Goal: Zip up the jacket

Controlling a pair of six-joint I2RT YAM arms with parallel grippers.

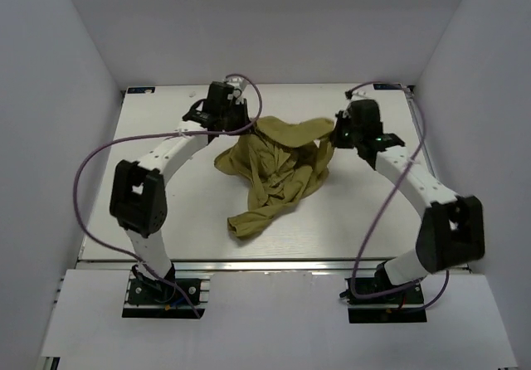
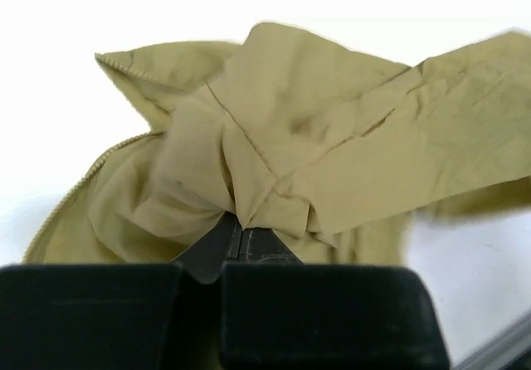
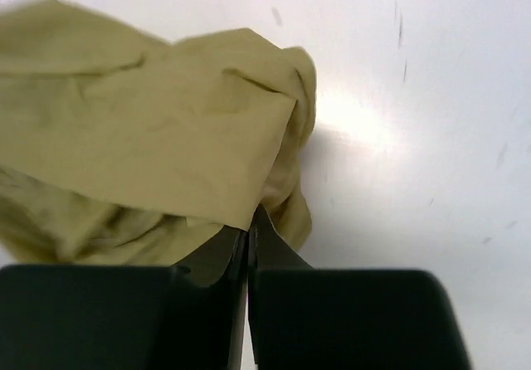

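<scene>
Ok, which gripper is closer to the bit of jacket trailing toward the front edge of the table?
Left. The left gripper pinches the jacket behind that trailing end, slightly to its left; the right gripper pinches the far right side, farther off.

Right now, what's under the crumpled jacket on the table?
Only white table shows around the jacket. Its folds hide whatever lies beneath. The left gripper and right gripper pinch its far edge.
</scene>
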